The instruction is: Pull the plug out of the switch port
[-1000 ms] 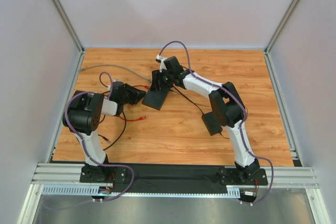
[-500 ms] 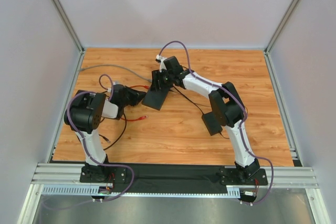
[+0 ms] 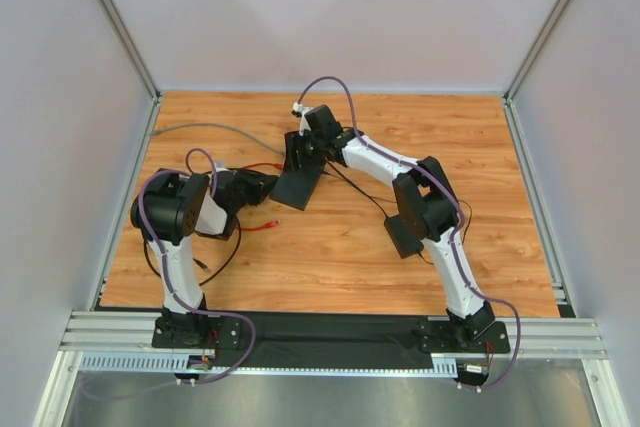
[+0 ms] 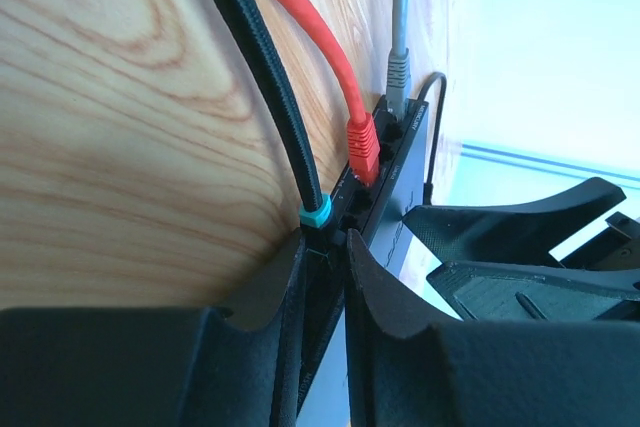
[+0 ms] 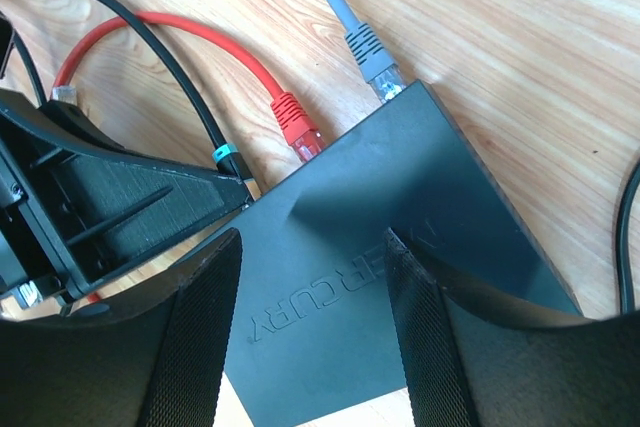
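1. Top view: the switch (image 3: pixel 298 189) (flat, matte black) lies mid-way on the wood-grain table (image 3: pixel 420 137). The left gripper (image 3: pixel 268 185) is at its left edge, the right gripper (image 3: pixel 298 155) at its far end.
2. Left wrist: the jaws pinch the braided black lead's plug (image 4: pixel 322 247) at the switch's port. A skewed pull could jam it or slip onto the teal collar (image 4: pixel 315 214).
3. Right wrist: the jaws stand apart over the switch's smooth lid (clamping or only pressing, I cannot tell). If loose, the switch could drag along, straining the red plug (image 5: pixel 298 137) beside it.

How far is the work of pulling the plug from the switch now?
Done: the left fingers are closed on the black plug, and the right fingers are over the switch's lid. In hand: the pull; that plug is not out yet. Left: draw it free. The red plug and grey plug sit in their ports.
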Available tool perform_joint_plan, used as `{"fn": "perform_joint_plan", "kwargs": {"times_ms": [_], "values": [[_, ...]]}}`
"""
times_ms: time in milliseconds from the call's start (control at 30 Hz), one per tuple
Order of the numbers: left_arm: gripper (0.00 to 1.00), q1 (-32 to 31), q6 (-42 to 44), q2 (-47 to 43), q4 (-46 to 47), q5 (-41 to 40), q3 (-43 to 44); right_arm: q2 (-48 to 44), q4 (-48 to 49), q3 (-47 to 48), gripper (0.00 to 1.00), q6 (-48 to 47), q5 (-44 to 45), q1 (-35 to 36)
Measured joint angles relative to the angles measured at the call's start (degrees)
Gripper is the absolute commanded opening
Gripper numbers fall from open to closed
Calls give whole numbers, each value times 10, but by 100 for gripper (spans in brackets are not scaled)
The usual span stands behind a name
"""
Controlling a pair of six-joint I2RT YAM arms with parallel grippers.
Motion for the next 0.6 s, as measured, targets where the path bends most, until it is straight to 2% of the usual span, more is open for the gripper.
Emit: {"fn": "perform_joint_plan", "kwargs": {"times_ms": [200,433,600], "values": [[0,-2,0,1,12,-14,-5,15,-42,37,60,0,18,7],[0,-7,0,-7,25,-40,-22,19,-44,44,60,2,19,10],[0,-5,-19,26,105,-44,-40,22,-45,48,60,2,18,11]]}}
